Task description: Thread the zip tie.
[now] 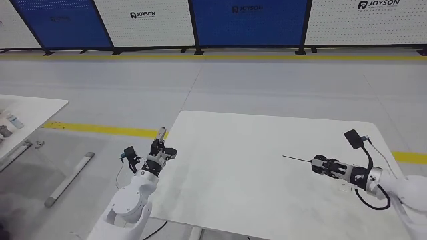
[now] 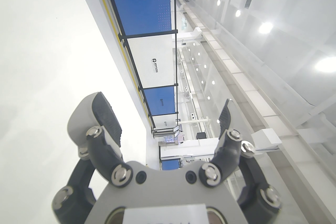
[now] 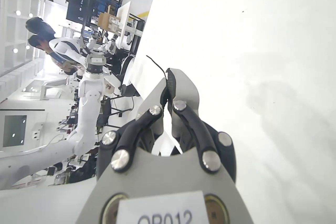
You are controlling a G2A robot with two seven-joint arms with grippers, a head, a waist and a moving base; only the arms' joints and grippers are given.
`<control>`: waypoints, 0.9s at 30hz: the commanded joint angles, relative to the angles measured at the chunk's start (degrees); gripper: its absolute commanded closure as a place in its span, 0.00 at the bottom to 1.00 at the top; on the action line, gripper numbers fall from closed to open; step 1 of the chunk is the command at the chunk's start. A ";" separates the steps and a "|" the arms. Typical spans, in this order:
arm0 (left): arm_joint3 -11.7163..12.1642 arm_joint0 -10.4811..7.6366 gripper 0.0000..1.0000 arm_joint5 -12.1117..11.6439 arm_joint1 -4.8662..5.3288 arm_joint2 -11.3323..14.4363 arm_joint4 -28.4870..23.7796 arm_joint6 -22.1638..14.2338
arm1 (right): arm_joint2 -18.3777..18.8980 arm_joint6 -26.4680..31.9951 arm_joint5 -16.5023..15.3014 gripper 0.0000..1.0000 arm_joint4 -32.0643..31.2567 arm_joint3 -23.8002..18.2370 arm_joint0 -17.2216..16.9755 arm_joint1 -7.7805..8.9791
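A thin black zip tie (image 1: 296,159) sticks out from my right gripper (image 1: 313,163) over the right part of the white table (image 1: 233,173), pointing toward the table's middle. In the right wrist view the gripper (image 3: 167,78) is shut on the zip tie (image 3: 157,65), whose free end curves out past the fingertips. My left gripper (image 1: 161,140) hovers at the table's left edge, pointing away from me. The left wrist view shows that gripper (image 2: 168,107) open, its two black pads (image 2: 106,114) wide apart with nothing between them.
The table's front and left edges border open floor. A second white table (image 1: 27,117) stands at the far left with small items on it. A grey bar (image 1: 69,179) lies on the floor left of my left arm. Blue and white panels (image 1: 247,10) line the back.
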 commanded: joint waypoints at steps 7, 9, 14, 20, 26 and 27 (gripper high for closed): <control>-1.42 -0.54 0.00 -0.30 0.14 1.35 1.74 -6.42 | 0.00 0.00 0.00 1.00 0.00 0.00 0.00 0.00; -2.14 -0.48 0.00 -0.69 0.41 1.87 3.37 -11.88 | 0.00 0.00 0.00 1.00 0.00 0.00 0.00 0.00; -2.97 -0.26 0.00 -4.21 1.26 4.13 11.60 -25.59 | 0.00 0.00 0.00 1.00 0.00 0.00 0.00 0.00; -0.38 -2.08 0.00 -4.46 1.59 5.00 13.97 -30.29 | 0.00 0.00 0.00 1.00 0.00 0.00 0.00 0.00; -0.38 -2.08 0.00 -4.46 1.59 5.00 13.97 -30.29 | 0.12 -2.04 -0.83 1.00 0.80 -0.72 -0.58 -0.15; -0.16 -2.25 0.00 -4.26 1.50 4.94 13.11 -29.02 | 0.02 -2.75 -0.59 1.00 0.82 -1.16 -0.60 -0.24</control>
